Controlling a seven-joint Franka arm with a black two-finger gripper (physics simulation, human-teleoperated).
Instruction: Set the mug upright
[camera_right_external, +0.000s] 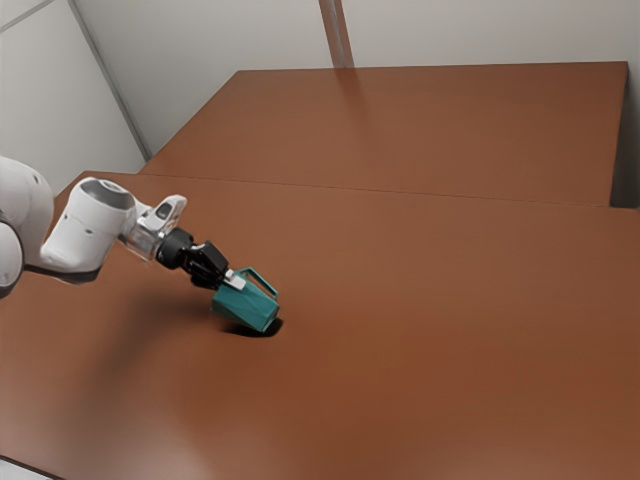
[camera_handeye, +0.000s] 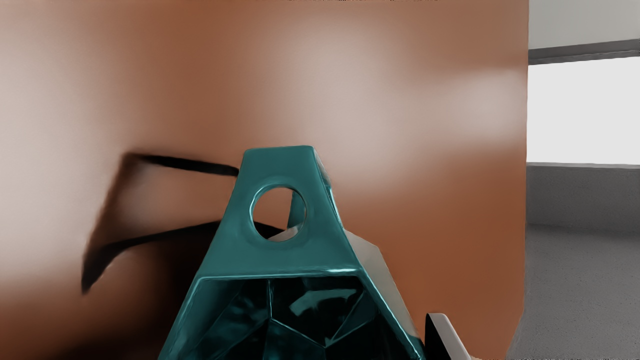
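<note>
I am reaching in from the exterior view's left, my white arm (camera_right_external: 85, 225) bending down over the brown table (camera_right_external: 400, 300). My black gripper (camera_right_external: 234, 279) is pointing down toward the exterior view's right, its tip end meeting the teal mug (camera_right_external: 243, 305) close to the mouth end, beside the handle (camera_right_external: 262, 282). Whether my jaws are standing wide, drawing narrow or holding the mug between them, I cannot tell.

The mug is leaning well over — not standing upright. Its mouth end is lying toward me, its base is slanting down and away toward the exterior view's right, and its handle is facing upward along the upper side. A dark shadow (camera_right_external: 268, 329) is spreading on the table just under the base end; I cannot tell whether the base is touching the wood-brown top.

In my wrist view the mouth is opening toward my camera, and I am looking into a dark, glossy, faceted interior (camera_handeye: 300, 320). A flat, tapering part of the handle is running outward from the rim, with a round hole going through it, and the table is showing through that hole. The handle's shadow is falling on the table alongside — an angular outline. Beyond the table's edge, a grey floor (camera_handeye: 580, 290) is showing.
</note>
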